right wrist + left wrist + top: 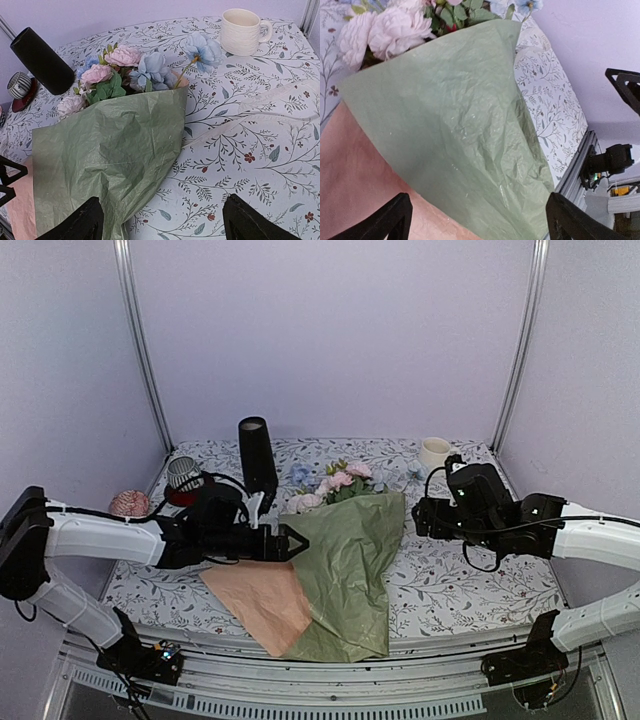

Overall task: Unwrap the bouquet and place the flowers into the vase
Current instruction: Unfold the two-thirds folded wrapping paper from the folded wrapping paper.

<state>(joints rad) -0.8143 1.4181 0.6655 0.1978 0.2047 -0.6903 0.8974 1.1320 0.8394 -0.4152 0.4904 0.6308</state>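
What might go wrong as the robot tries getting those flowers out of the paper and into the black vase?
The tall, slim vase stands close behind the left gripper; a careless swing might topple it. The flowers lie tucked in the loose green paper, so tugging the paper may drag them along or scatter them.

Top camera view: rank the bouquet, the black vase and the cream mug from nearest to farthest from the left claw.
1. The bouquet, its green paper right at the left claw, just to the claw's right.
2. The vase, behind the claw, toward the back wall.
3. The mug, far across in the back right corner.
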